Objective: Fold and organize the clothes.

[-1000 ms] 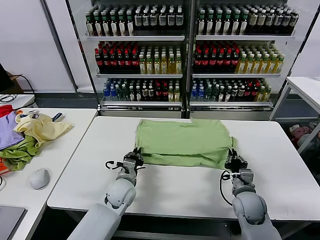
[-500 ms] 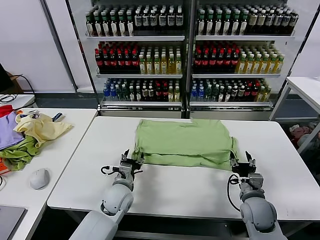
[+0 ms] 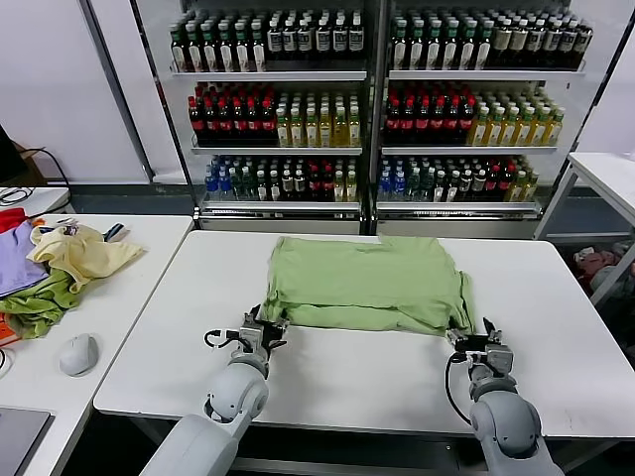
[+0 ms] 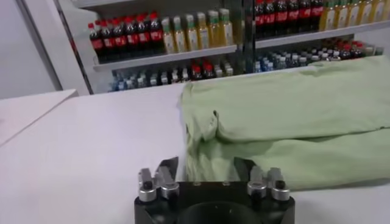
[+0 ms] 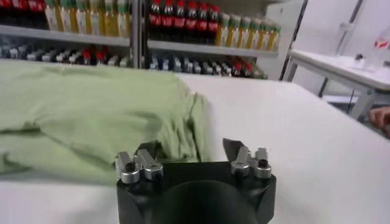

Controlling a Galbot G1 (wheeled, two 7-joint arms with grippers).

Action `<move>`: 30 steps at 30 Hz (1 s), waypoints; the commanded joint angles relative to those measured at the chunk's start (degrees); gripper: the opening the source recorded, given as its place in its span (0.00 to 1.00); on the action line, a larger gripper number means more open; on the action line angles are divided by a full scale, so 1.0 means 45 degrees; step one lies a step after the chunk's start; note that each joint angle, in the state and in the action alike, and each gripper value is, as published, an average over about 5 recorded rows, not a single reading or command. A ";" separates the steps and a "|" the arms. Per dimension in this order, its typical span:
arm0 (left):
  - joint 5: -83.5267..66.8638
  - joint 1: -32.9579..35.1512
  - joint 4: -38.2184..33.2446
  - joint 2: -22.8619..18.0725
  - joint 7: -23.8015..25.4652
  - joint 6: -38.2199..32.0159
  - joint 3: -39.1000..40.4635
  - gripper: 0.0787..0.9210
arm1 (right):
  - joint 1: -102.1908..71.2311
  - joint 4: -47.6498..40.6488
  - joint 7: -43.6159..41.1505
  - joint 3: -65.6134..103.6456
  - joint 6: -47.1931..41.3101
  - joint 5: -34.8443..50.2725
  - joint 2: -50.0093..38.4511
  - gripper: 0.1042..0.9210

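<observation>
The clothes, a light green shirt (image 3: 362,283), lie folded into a wide flat rectangle in the middle of the white table (image 3: 357,377). My left gripper (image 3: 260,332) rests low on the table at the shirt's near left corner. Its jaws are open, and the shirt's corner lies between its fingers (image 4: 207,167). My right gripper (image 3: 476,337) sits the same way at the near right corner. It is open too, with the shirt's edge (image 5: 91,115) showing past its fingertips (image 5: 190,149). Neither gripper holds cloth.
A side table on my left carries a pale yellow garment (image 3: 79,253), a purple one (image 3: 15,263), a darker green one (image 3: 40,302) and a mouse (image 3: 79,354). Glass-fronted shelves of bottles (image 3: 377,99) stand behind the table. Another white table (image 3: 605,174) is at the far right.
A second ago both grippers sat at the shirt's front corners. They let go, backed off with jaws wide, and now stand a little closer to the hem with narrower jaws.
</observation>
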 commanded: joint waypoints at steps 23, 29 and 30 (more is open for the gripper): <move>-0.0359 0.4942 -0.5264 0.0504 0.0089 -0.0148 -0.1455 0.04 | -0.4619 0.4411 -0.0448 0.0823 0.0452 0.0050 -0.0554 0.07; 0.0037 0.6296 -0.6338 0.0715 0.0146 -0.0106 -0.1985 0.04 | -0.5874 0.5228 -0.0447 0.1073 0.0532 -0.0226 -0.0412 0.07; 0.0135 0.6493 -0.6466 0.0802 0.0160 -0.0088 -0.2060 0.04 | -0.6044 0.5348 -0.0456 0.1110 0.0532 -0.0300 -0.0403 0.07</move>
